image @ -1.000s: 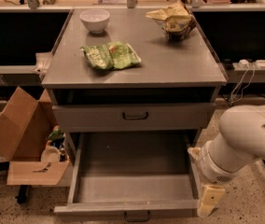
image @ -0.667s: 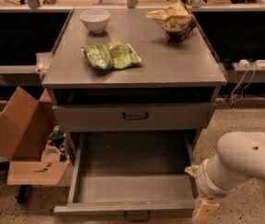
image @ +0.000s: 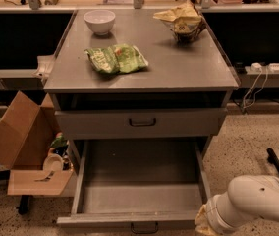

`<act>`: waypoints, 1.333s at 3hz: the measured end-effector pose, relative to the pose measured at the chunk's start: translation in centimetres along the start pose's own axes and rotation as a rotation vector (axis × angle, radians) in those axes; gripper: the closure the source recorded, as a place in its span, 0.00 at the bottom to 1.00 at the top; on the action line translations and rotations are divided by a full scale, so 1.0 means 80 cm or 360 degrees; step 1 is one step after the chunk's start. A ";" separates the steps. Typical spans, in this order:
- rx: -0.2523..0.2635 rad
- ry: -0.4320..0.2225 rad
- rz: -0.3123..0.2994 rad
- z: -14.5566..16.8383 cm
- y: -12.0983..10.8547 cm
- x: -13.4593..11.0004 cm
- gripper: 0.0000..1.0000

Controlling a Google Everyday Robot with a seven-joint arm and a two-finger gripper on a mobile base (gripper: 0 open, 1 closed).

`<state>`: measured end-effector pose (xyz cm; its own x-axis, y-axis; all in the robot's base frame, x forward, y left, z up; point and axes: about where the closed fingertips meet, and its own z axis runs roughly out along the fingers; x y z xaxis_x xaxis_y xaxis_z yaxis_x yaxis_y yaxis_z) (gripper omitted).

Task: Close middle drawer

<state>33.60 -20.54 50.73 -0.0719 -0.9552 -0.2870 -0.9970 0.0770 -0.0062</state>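
The middle drawer (image: 139, 181) is pulled far out at the bottom of the grey cabinet. Its inside is plain grey and holds nothing, and its low front panel (image: 129, 220) has a small black handle (image: 144, 227) at the centre. Above it is the drawer with the taller front panel (image: 142, 123), pushed nearly in. My white arm (image: 257, 203) comes in from the lower right. My gripper (image: 202, 221) is at the drawer's front right corner, partly cut off by the bottom edge of the view.
On the cabinet top (image: 179, 68) are a white bowl (image: 99, 21), a green chip bag (image: 116, 59) and a dark bowl with a yellow bag (image: 183, 21). An open cardboard box (image: 19, 141) stands at the left. A power strip (image: 269, 68) with cables sits at the right.
My arm and gripper have dropped lower, to the drawer's front right corner and partly out of view. The drawer stands as far out as before.
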 end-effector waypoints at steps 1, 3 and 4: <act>-0.0023 -0.0009 0.0037 0.063 0.021 0.024 0.93; -0.0057 -0.0070 0.0056 0.138 0.025 0.037 1.00; 0.0032 -0.0084 0.0118 0.139 0.001 0.036 0.74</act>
<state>33.63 -20.08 39.27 -0.1436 -0.9303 -0.3374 -0.9882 0.1534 -0.0024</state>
